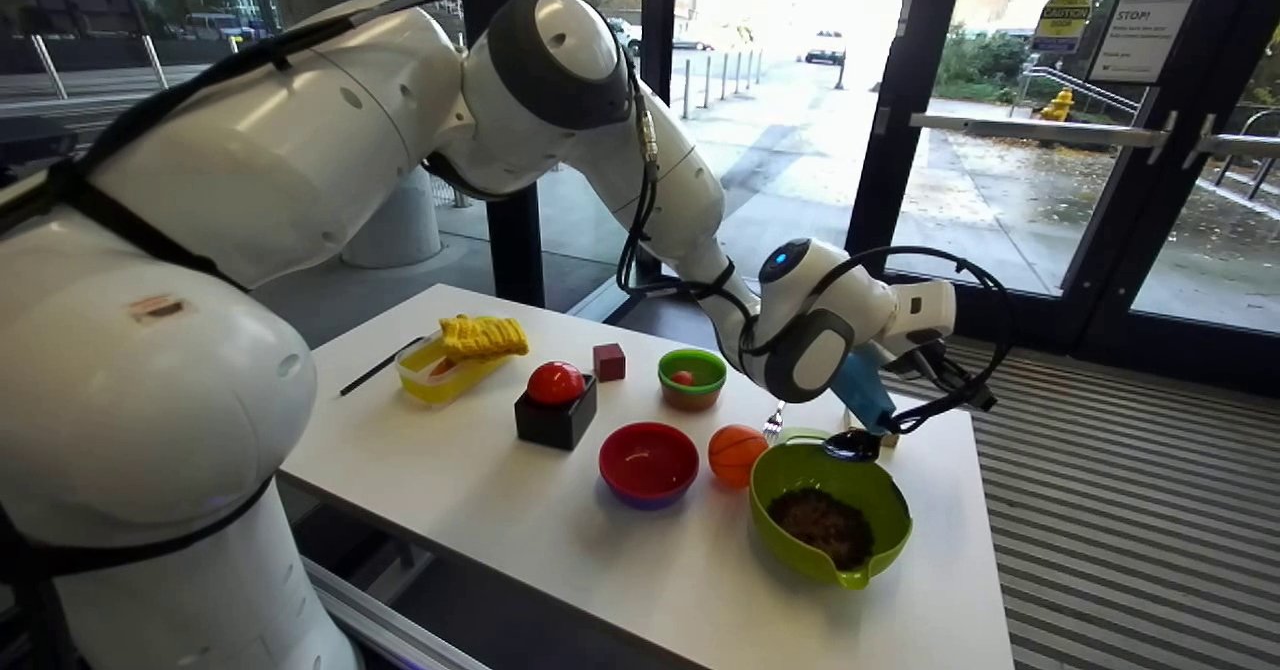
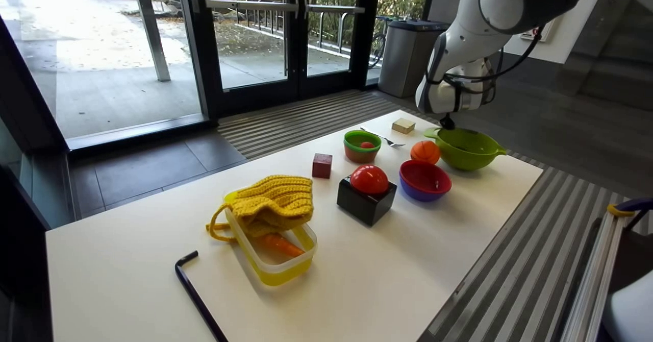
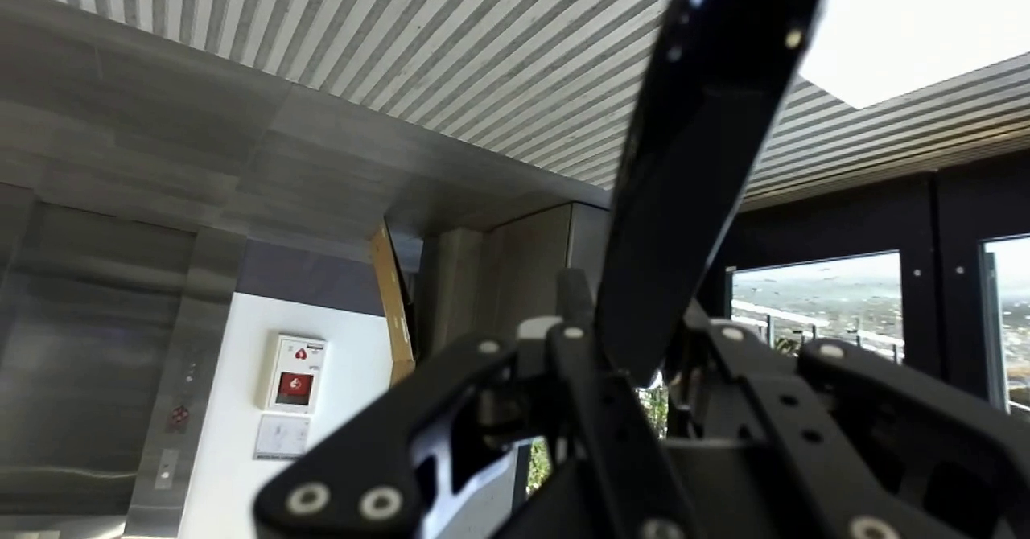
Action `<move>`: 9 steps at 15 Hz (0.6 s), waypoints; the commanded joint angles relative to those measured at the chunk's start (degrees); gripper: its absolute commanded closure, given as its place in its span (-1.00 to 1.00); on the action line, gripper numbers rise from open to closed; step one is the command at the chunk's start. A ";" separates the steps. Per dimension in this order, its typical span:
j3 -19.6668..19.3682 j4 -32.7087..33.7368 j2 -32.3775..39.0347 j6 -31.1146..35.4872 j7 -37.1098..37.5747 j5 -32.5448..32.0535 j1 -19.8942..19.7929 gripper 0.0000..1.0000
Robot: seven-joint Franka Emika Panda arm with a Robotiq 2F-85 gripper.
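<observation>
My gripper is shut on the handle of a black spoon-like utensil, which runs up out of the wrist view. The utensil's dark rounded head is over the far rim of a green spouted bowl; it also shows above that bowl in an exterior view. Brown loose stuff lies in the bowl. A light blue part shows beside the gripper; I cannot tell what it belongs to. An orange ball and a red bowl stacked in a purple one stand beside the green bowl.
On the white table are a fork, a wooden block, a green-rimmed cup, a dark red cube, a black box with a red dome, a yellow container with knitted cloth, and a bent black rod.
</observation>
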 commanded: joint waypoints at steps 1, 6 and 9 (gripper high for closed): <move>-2.61 2.50 3.97 0.00 0.90 1.98 0.53 0.89; -2.35 0.24 1.10 0.00 -0.59 0.71 -0.03 0.89; -2.75 -0.63 0.17 0.00 -0.91 0.51 0.15 0.89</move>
